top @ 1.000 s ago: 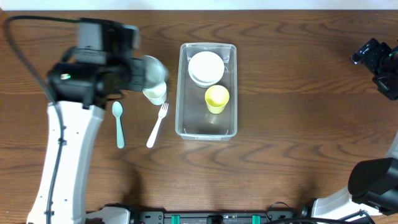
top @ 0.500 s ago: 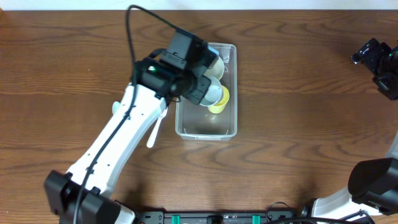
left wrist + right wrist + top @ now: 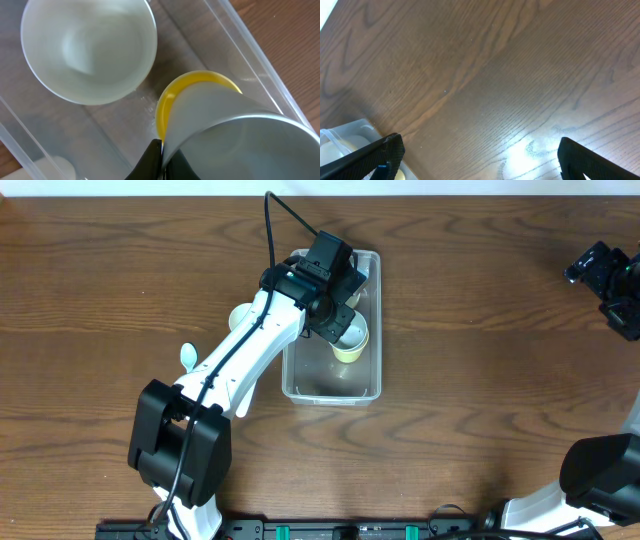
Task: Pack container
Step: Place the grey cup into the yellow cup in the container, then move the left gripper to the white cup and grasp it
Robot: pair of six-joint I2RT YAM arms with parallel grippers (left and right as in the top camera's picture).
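Over the container (image 3: pixel 372 386), left fingers (image 3: pixel 151 162) gripping a grey cup (image 3: pixel 240 145) above yellow cup (image 3: pixel 167 102), right fingers (image 3: pixel 385 155) spread apart

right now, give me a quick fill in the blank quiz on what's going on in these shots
1. The left hand holds a grey cup just above a second cup, whose colour is ____.
2. The white bowl sits ____ the clear container.
3. The right hand is open and holds ____.

Missing words: yellow; inside; nothing
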